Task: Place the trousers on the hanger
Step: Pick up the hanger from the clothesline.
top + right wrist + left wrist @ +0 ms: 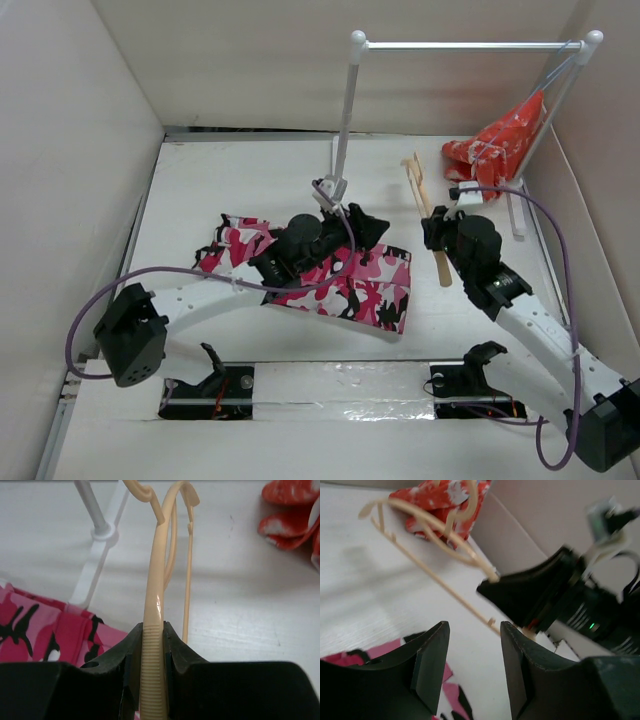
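The left gripper (365, 225) hovers over the centred trousers (375, 292); right of centre, the right gripper (434, 228) holds the hanger (443, 268).

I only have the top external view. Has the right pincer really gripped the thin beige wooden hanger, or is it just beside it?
Observer: Gripped. The right wrist view shows the right pincer shut on the thin pale beige wooden hanger, clamping its ribbed arm.
Operator: And the left pincer? It can be seen from above.
Observer: It is open, jaws apart with nothing between them.
Operator: Is it over the pink, red, white and black camouflage cloth trousers?
Observer: Only partly. In the left wrist view, the trousers show low beside one jaw, and the gap frames the white table.
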### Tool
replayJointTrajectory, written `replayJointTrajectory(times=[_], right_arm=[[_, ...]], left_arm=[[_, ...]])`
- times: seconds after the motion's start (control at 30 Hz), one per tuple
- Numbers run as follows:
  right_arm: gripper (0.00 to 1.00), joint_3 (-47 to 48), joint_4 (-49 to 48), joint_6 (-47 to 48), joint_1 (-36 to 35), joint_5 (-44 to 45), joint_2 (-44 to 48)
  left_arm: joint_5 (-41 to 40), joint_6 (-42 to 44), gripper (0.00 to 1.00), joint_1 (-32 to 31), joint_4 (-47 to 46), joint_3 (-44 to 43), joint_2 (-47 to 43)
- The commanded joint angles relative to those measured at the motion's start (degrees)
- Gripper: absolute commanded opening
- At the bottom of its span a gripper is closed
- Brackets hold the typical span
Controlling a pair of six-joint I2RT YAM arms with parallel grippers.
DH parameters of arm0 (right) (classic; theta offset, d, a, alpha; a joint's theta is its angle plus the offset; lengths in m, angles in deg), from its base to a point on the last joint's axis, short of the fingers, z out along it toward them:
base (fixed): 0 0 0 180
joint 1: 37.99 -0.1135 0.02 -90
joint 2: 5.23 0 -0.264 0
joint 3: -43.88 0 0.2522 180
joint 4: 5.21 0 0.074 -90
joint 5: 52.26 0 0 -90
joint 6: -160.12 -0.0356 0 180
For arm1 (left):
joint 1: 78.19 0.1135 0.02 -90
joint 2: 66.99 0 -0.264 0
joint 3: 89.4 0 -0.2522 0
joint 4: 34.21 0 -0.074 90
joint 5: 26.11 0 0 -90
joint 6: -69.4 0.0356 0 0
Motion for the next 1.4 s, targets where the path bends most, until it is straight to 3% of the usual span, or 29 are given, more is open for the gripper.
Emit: replayJointTrajectory(times=[0.0, 0.37, 0.83, 1.03, 1.13, 1.17, 1.23, 1.37], right_arm=[[0.00, -2.80, -2.33, -2.58, -1.09, 1.98, 4.59], [0.00, -13.01, -1.54, -4.96, -2.23, 0.31, 9.17], [0.00, -15.73, -4.00, -4.61, -2.23, -2.15, 9.09], [0.00, -16.17, -3.30, -4.69, -2.23, -2.07, 10.05], [0.01, -16.52, -2.68, -5.05, -2.23, -3.38, 9.88], [0.03, -16.61, -2.33, -5.31, -2.23, -3.47, 9.96], [0.10, -16.87, -2.33, -5.49, -2.23, -3.30, 10.14], [0.24, -17.14, -0.31, -5.57, -2.23, -3.21, 11.81]], left_arm=[[-0.27, -0.43, 0.43, -0.23, 0.14, -6.50, 2.97], [-4.66, 1.32, 0.49, -3.31, 8.57, -27.49, 21.43], [-14.50, 1.76, 0.46, -3.84, 15.52, -40.87, 35.32], [-18.02, 2.38, 0.35, -3.84, 15.08, -41.31, 36.82], [-18.90, 2.82, 0.22, -3.84, 14.99, -41.31, 37.17], [-19.08, 2.82, 0.12, -3.84, 14.99, -40.96, 37.00], [-19.25, 2.73, 0.03, -3.84, 14.73, -40.35, 36.65], [-19.87, 2.56, 0.00, -3.84, 12.80, -37.63, 35.16]])
